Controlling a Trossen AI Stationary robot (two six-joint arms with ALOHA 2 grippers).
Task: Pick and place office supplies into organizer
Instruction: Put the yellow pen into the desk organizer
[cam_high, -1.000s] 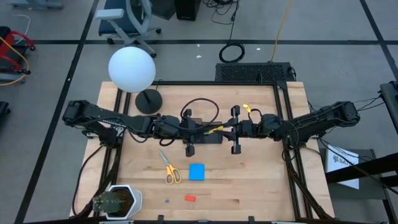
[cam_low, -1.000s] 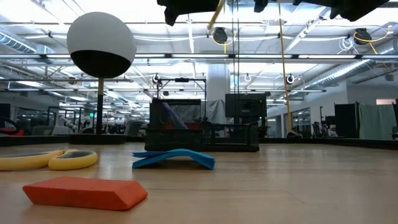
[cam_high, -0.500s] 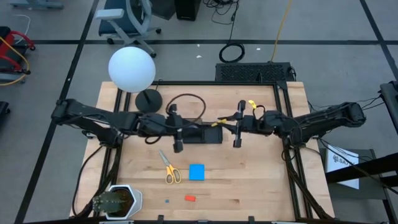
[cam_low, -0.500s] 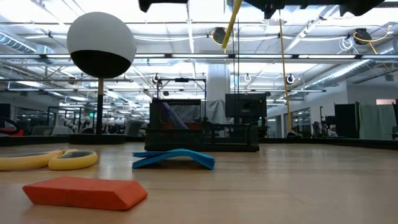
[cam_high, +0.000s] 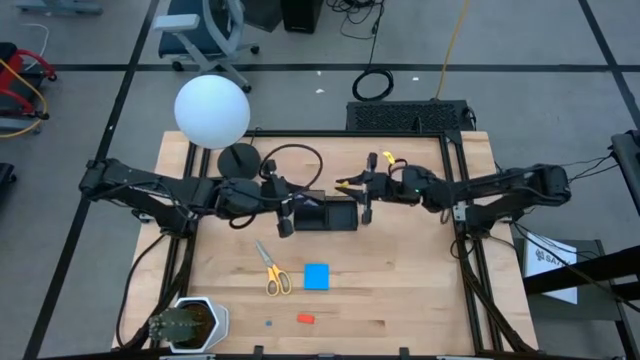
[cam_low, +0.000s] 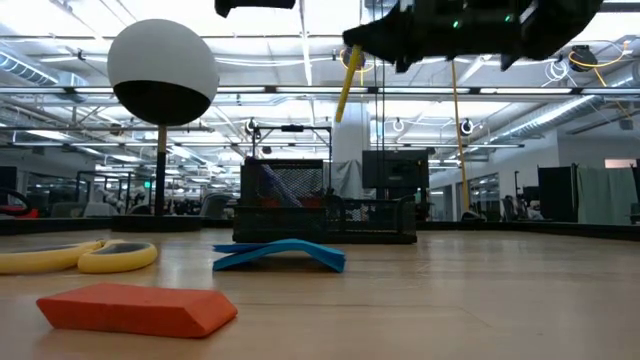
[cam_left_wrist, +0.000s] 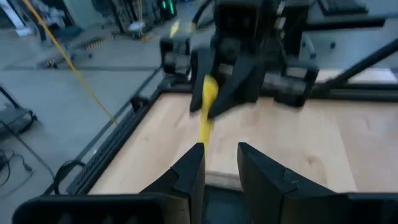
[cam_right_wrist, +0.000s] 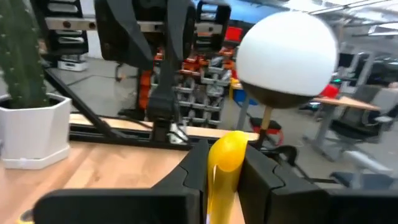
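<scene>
My right gripper (cam_high: 360, 190) hovers above the far right corner of the black organizer (cam_high: 325, 213), shut on a yellow pencil (cam_high: 348, 183). The pencil also shows in the low view (cam_low: 348, 85) and the right wrist view (cam_right_wrist: 225, 162). My left gripper (cam_high: 285, 207) is open and empty (cam_left_wrist: 219, 165), just left of the organizer. Yellow-handled scissors (cam_high: 272, 270), a blue note pad (cam_high: 316, 276) and a red eraser (cam_high: 306, 319) lie flat on the near part of the table. Pens stand inside the organizer (cam_low: 320, 215). My right gripper pinches the yellow pencil between its two fingers (cam_right_wrist: 196, 168) at the pencil's upper end (cam_low: 354, 55). The fingers come from the table's right, pointing level. The pencil (cam_left_wrist: 205, 118) is lifted clear; it sticks out past the fingertips and slants down over the organizer.
A lamp with a white globe (cam_high: 212, 110) and a round black base (cam_high: 238, 160) stands at the far left. A potted cactus (cam_high: 185, 322) sits at the near left corner. A small dark bit (cam_high: 268, 323) lies beside the eraser. Black frame rails (cam_high: 465, 250) border the table.
My right gripper has carried the pencil toward the far edge and a little left, and has come down, so the pencil now hangs lower over the organizer. My left gripper has drawn back toward the table's left, away from the pencil.
</scene>
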